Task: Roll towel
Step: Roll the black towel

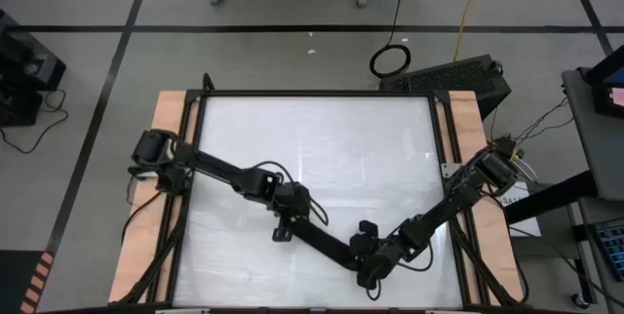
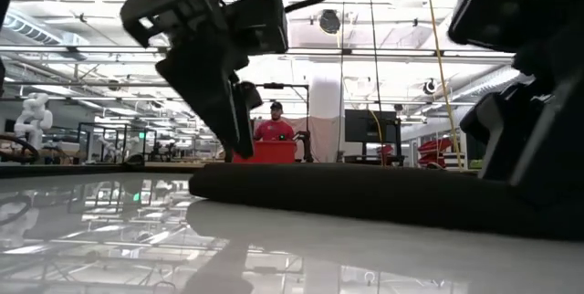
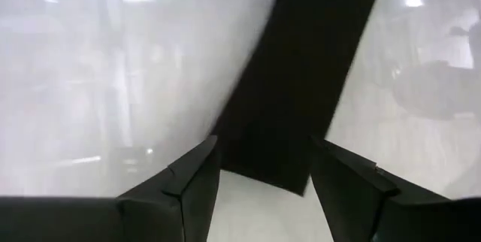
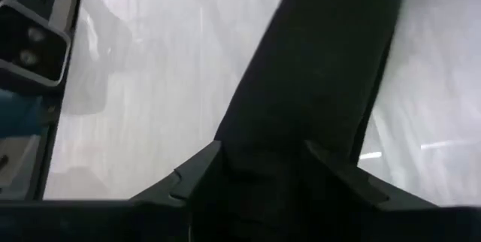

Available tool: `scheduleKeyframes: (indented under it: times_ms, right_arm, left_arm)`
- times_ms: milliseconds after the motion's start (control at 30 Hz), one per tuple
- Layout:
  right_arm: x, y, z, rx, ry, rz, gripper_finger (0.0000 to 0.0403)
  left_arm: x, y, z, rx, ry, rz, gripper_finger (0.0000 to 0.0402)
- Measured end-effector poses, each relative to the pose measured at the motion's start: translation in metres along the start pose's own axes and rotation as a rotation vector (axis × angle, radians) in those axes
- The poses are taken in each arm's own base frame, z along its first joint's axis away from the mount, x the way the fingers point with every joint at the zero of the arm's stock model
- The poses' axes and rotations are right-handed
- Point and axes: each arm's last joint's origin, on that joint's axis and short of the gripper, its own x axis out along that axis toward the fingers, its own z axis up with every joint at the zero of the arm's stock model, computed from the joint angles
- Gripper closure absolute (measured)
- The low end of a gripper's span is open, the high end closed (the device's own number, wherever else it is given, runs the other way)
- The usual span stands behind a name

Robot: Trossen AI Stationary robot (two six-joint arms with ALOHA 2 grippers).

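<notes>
We see the left gripper (image 3: 263, 168) with fingers released, astride one end of the towel (image 1: 327, 238), a narrow black strip on the white desk (image 1: 322, 148). The right gripper (image 4: 263, 159) fingers are grasping its other end. Behind, a person (image 2: 275, 122) stands beyond a red bin (image 2: 265, 151).

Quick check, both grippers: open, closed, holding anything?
Left gripper: open, straddling one end of the rolled towel.
Right gripper: around the towel's other end; grip cannot be told.

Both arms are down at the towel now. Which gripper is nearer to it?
Right, narrowly. The right gripper has one end of the folded black towel between its jaws. The left gripper sits at the other end, jaws open, straddling that end's edge.
</notes>
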Motion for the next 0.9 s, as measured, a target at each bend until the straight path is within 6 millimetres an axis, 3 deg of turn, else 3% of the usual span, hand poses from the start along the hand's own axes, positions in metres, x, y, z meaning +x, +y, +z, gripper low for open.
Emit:
scheduleKeyframes:
  times_ms: [333,667,900]
  right_arm:
    - [0.007,-0.020,0.018,0.166,-0.042,-0.065,0.0232]
    - [0.014,-0.045,0.040,0.333,-0.175,-0.181,0.0232]
    - [0.018,-0.064,0.055,0.395,-0.230,-0.219,0.0232]
  left_arm:
    - [-0.037,-0.008,0.006,-0.070,-0.085,0.056,0.0196]
    - [-0.058,-0.036,0.007,-0.172,-0.163,-0.022,0.0196]
    - [-0.084,-0.055,0.009,-0.150,-0.253,-0.072,0.0196]
